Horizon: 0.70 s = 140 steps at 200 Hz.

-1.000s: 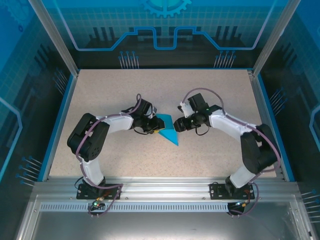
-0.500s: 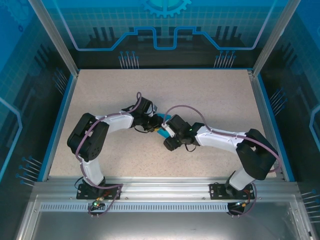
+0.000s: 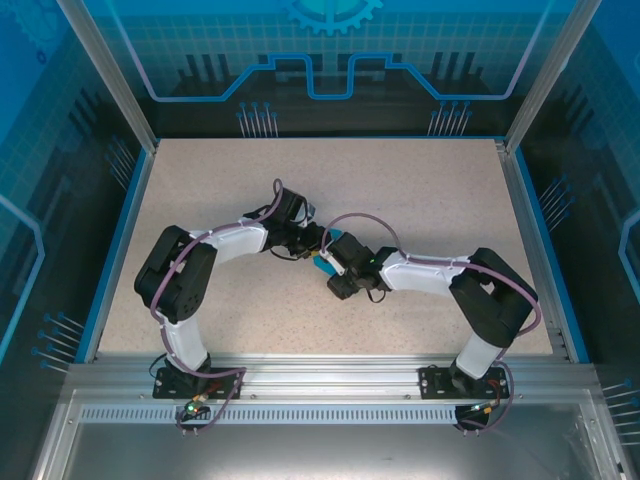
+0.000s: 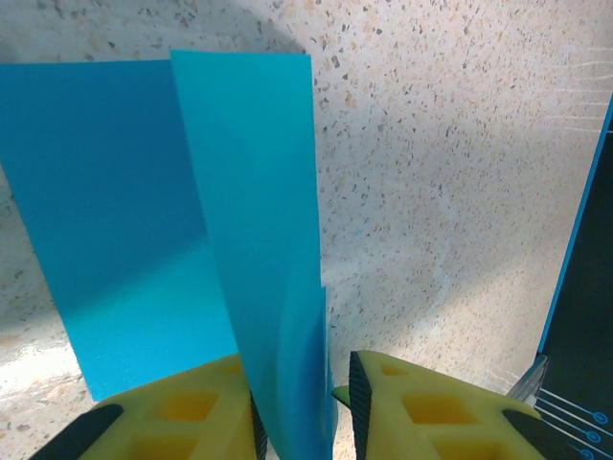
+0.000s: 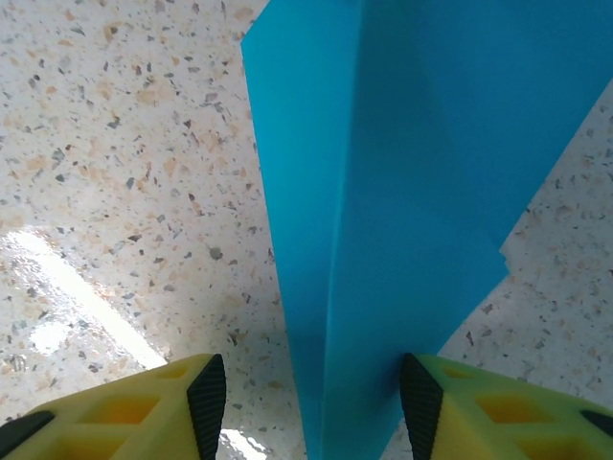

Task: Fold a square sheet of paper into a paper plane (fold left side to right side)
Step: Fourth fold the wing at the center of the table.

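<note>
Right gripper [image 5: 305,374] is swinging in over sheet of paper [image 5: 402,192], jaws spread to press crease | left gripper [image 4: 302,388] jaws part open around raised flap

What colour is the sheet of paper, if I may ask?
The sheet of paper is plain bright blue; the right wrist view shows it best.

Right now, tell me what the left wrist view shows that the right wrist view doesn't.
Left wrist: the left gripper part open around a raised flap of the paper, and a dark wall past the table's edge at right. Right wrist: the right gripper open, straddling the paper's narrow creased end. Both: blue paper on the speckled table, with yellow fingers at the bottom.
</note>
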Motion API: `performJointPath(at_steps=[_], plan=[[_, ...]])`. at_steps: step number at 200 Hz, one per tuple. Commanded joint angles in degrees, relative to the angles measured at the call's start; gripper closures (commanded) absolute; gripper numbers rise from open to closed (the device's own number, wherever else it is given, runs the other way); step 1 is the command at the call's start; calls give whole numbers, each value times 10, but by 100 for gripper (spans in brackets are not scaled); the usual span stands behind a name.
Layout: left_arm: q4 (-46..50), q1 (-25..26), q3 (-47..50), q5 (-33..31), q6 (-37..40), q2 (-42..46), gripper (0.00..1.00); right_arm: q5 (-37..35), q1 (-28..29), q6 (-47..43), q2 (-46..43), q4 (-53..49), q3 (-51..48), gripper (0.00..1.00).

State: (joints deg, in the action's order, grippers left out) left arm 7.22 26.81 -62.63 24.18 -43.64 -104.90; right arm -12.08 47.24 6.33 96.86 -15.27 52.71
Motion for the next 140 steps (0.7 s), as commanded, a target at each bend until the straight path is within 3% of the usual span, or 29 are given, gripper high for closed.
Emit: performJointPath(at_steps=[1, 72, 140], plan=[[18, 2, -19, -5, -9, -4, 69, -17, 7, -5, 9, 21, 5, 48], [30, -3, -17, -12, -3, 5, 68, -18, -4, 3, 17, 27, -1, 67], [41, -32, 6, -10, 11, 39, 55, 0, -13, 5, 18, 32, -8, 84]])
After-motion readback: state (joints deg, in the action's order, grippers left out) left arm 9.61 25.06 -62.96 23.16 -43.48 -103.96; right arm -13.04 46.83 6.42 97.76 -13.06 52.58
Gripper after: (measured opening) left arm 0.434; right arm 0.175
